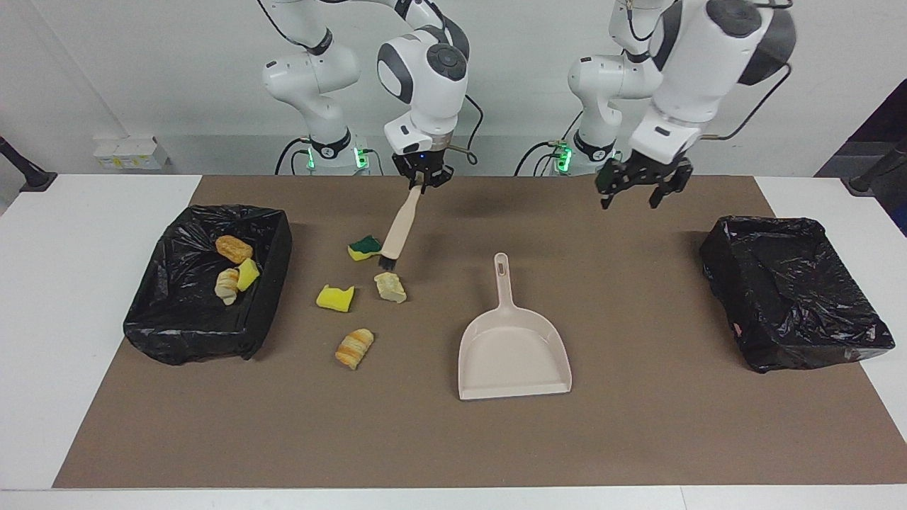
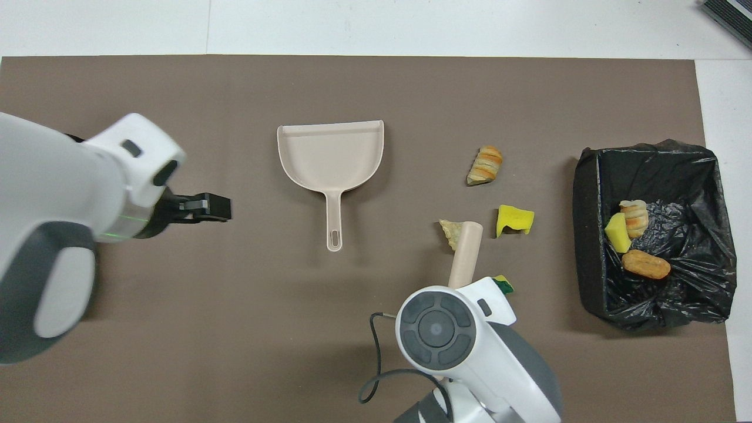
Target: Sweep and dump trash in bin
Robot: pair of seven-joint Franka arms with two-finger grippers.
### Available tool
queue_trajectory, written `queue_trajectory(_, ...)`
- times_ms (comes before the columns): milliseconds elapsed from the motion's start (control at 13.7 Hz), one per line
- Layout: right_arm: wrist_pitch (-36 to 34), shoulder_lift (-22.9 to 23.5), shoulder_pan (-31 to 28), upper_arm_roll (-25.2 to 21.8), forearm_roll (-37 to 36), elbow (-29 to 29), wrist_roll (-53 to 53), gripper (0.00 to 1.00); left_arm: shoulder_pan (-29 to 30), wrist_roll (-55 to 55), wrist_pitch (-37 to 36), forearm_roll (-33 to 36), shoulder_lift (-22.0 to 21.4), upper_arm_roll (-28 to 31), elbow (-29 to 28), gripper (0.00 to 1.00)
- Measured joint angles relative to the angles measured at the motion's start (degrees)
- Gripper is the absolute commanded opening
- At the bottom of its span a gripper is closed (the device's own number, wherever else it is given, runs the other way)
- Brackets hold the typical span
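Bristles of the beige-handled hand brush hang tilted from the right gripper, whose fingertips are clamped on the handle's upper end; the dark bristle tip sits low between the green-topped yellow sponge piece and the pale tan bread-like chunk, just beside both, and whether it touches the brown mat cannot be told. A plain yellow sponge scrap lies near the brush tip, toward the right arm's end of the table, and a striped golden-brown bread roll piece lies farther from the robots than the tip. Three more scraps, a brown bread chunk, a striped roll and a yellow sponge bit, rest inside the black-bagged bin at that same end. The beige plastic dustpan lies flat on the mat toward the left arm's side of the brush, well apart from it, its handle pointing at the robots. The left gripper hovers with its fingers spread wide and nothing between them, over bare mat between the dustpan and a second black-lined bin.
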Motion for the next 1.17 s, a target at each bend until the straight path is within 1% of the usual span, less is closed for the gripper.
queue_trajectory(146,-2.9,0.0,-2.3,0.0,-0.2,-0.6,0.1,0.0,-5.2,-1.9,5.2,-0.6,2.6,-0.1,-2.5,1.0)
queue_trajectory(219,-3.6,0.0,-2.9,0.0,-0.2,-0.8,0.8,0.0,-7.6,-2.7,9.6,-1.4,4.9,-0.1,-3.2,1.0)
queue_trajectory(292,-3.9,0.0,-3.0,0.0,-0.2,-1.0,2.0,0.0,-9.9,-4.3,14.4,-1.7,8.0,-0.1,-3.7,1.0)
queue_trajectory(365,-4.4,0.0,-3.0,0.1,-0.1,-1.1,3.3,0.0,-12.4,-6.2,19.7,-1.7,12.3,-0.1,-3.8,1.0)
queue_trajectory(511,-5.3,-0.2,-3.1,0.2,-0.1,-2.6,6.2,0.0,-14.2,-6.9,24.5,-1.7,17.8,-0.1,-3.6,1.0)
queue_trajectory(584,-5.3,-0.3,-3.0,0.4,-0.1,-4.1,8.5,0.0,-14.2,-6.9,25.6,-1.7,19.3,0.0,-3.5,1.0)
queue_trajectory(730,-4.4,-0.5,-2.0,0.8,1.1,-7.3,11.9,0.0,-14.2,-6.2,26.0,-1.7,20.2,0.3,-3.5,1.0)
queue_trajectory(803,-2.5,-0.9,-1.5,1.0,2.6,-8.7,12.6,0.0,-14.2,-5.8,26.0,-1.7,20.1,0.3,-3.5,1.0)
queue_trajectory(876,-0.4,-1.3,-1.3,1.0,3.8,-9.8,12.9,0.0,-14.3,-5.4,26.0,-1.7,20.1,0.3,-3.5,0.66)
queue_trajectory(949,0.6,-1.4,-1.3,1.0,4.2,-10.5,12.9,0.0,-14.3,-5.2,25.9,-1.7,20.0,0.2,-3.4,0.62)
queue_trajectory(1022,1.1,-1.5,-1.4,1.0,4.2,-10.9,12.9,0.0,-14.5,-5.2,25.7,-1.7,20.0,0.1,-3.4,0.63)
queue_trajectory(1095,2.2,-1.6,-1.6,0.9,4.2,-11.5,12.9,0.0,-14.7,-5.2,25.4,-1.7,20.0,0.1,-3.4,0.66)
queue_trajectory(1168,4.0,-1.6,-1.9,0.9,4.2,-11.9,12.9,0.0,-14.9,-5.2,25.0,-1.7,20.0,0.1,-3.4,0.74)
